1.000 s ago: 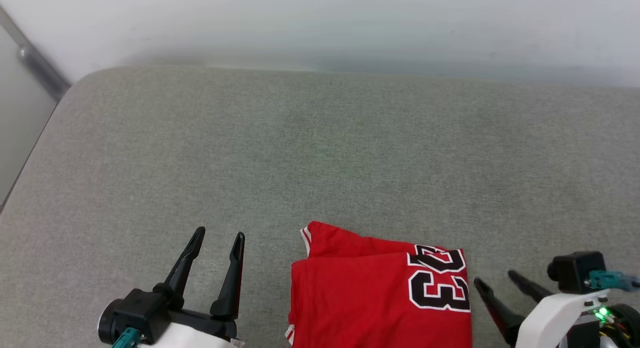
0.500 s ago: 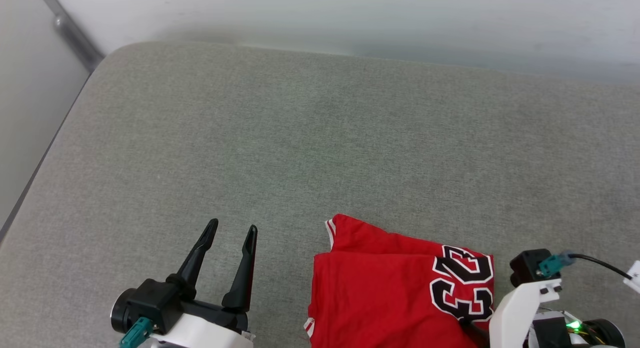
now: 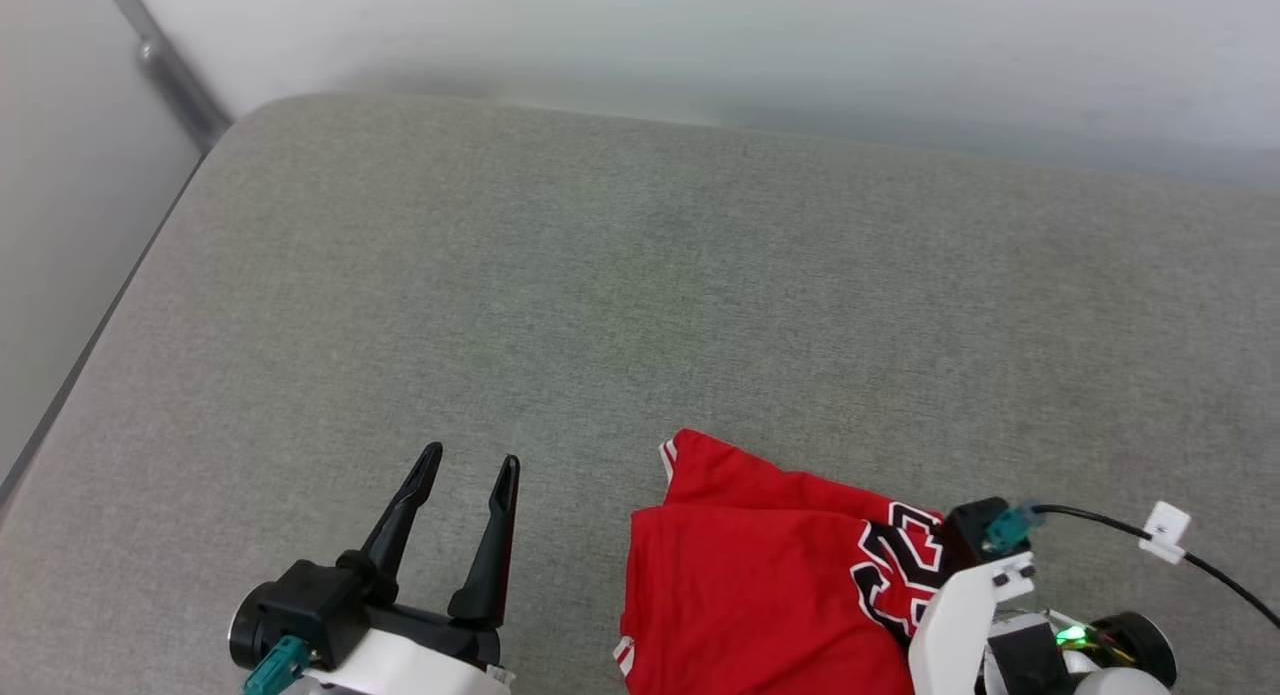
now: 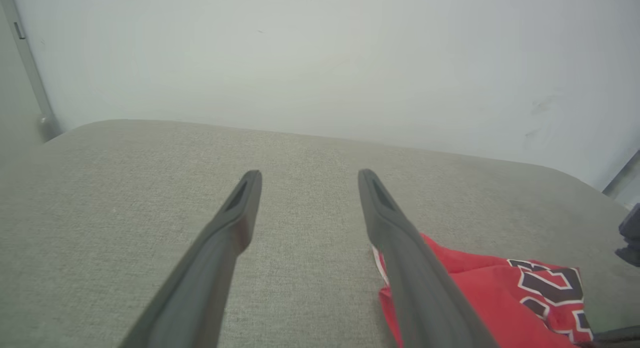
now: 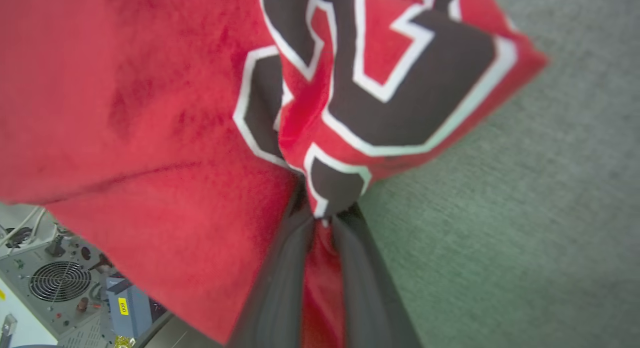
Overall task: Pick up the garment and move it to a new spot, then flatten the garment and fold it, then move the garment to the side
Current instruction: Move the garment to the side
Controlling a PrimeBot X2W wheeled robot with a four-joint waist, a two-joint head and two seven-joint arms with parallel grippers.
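1. We see the garment (image 3: 760, 595) at the near edge of the grey padded surface (image 3: 640, 305), right of centre in the head view and running off the bottom of that view.
2. It is bright red cloth, folded into a rough rectangle. One layer lies over another, and the under layer's corner pokes out at the far left.
3. That poking corner has a white-and-red striped trim (image 3: 667, 457). We spot a second bit of the same trim at the near left edge.
4. The number print (image 3: 895, 575) sits on the garment's right end: black blocky digits with a white outline. It is partly hidden by the right arm's white wrist, so we cannot read it in full.
5. The right gripper (image 5: 325, 215) is closed on the garment. In the right wrist view both dark fingers pinch a bunched ridge of red cloth right at the printed edge, with the print creased above the tips.
6. In that view the cloth by the fingers looks lifted and puckered. Beyond it the grey surface shows, blurred.
7. The left gripper (image 3: 472, 455) is open and holds nothing. It sits over bare grey surface, just left of the garment and not touching it.
8. In the left wrist view the garment lies behind the right-hand finger.
9. A pale wall (image 3: 700, 35) stands behind the surface.
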